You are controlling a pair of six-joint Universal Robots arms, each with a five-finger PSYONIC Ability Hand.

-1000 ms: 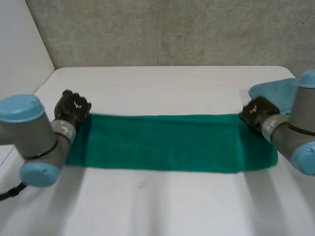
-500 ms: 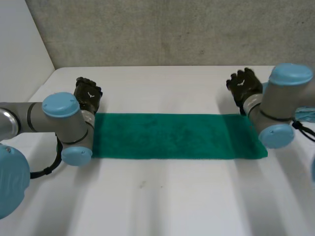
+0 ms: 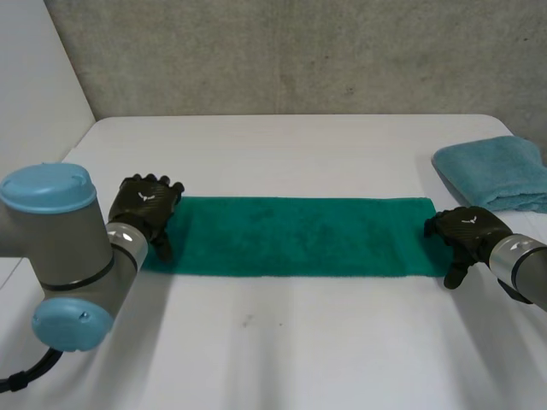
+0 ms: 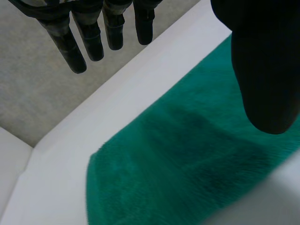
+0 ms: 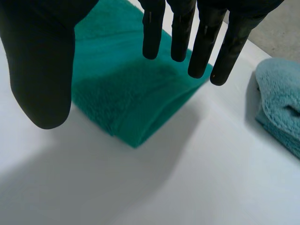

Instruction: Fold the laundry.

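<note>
Seen from the head view, the left hand (image 3: 147, 205) and right hand (image 3: 466, 231), half a second ago past the far edge, are now at the short ends of the green towel (image 3: 299, 235) folded long on the table (image 3: 299, 154) — the left wrist view shows fingers (image 4: 114, 28) straight above it, the right wrist view fingers (image 5: 153, 33) likewise, gripping nothing.

End of the green towel (image 3: 299, 235) hidden under your left hand (image 3: 145, 209), blue towel (image 3: 496, 171) beyond your right hand (image 3: 468, 231) cut off by the edge
</note>
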